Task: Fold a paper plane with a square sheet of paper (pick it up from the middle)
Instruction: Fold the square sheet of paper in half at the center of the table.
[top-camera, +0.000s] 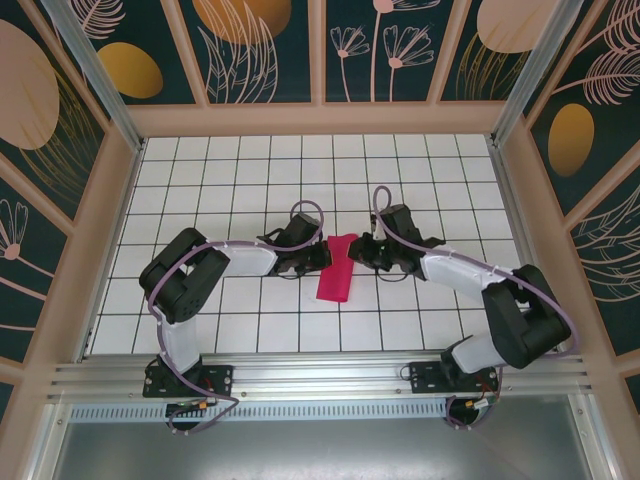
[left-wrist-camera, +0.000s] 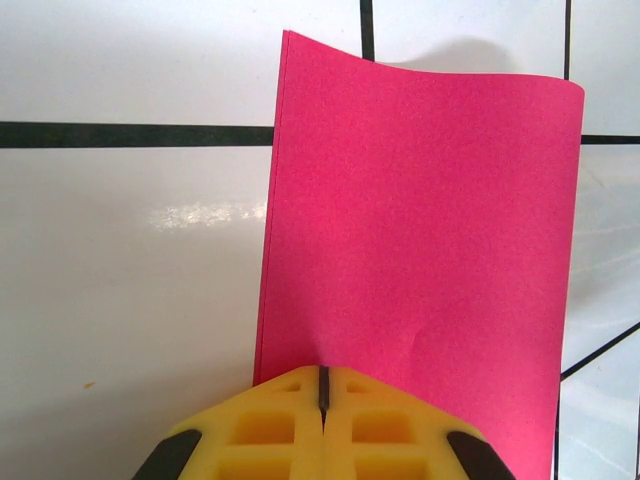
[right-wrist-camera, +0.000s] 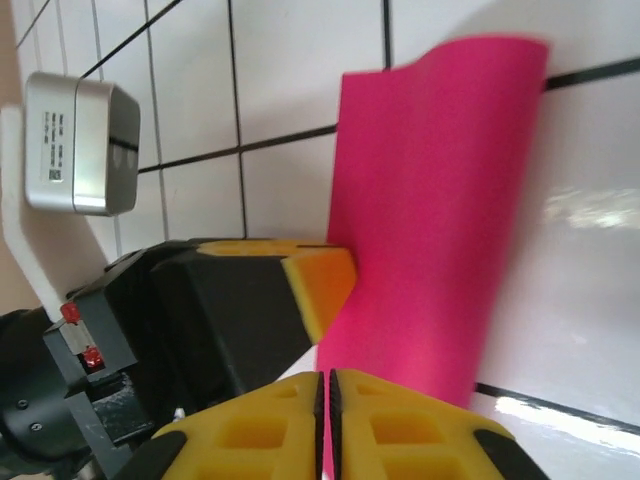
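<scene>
- My left tool (left-wrist-camera: 323, 385) is pressed together on one edge of the pink sheet of paper (left-wrist-camera: 420, 220).
- My right tool (right-wrist-camera: 328, 378) is nearly shut above the sheet, on the opposite side.
- The sheet, doubled into a narrow strip, sits mid-worktop (top-camera: 250, 180) on glossy white tiles with dark grid lines.
- Dark floral panels (top-camera: 260, 45) wall the room.

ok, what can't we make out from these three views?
Top external: the left grip on the pink paper; too small, covered from above.
Left wrist: paper's near edge, behind the left end effector; lower right corner cut off by the frame.
Right wrist: the part of the paper below the right end effector; hidden behind it. Far edge blurred.
All views: paper's underside, so layer count unclear.
</scene>
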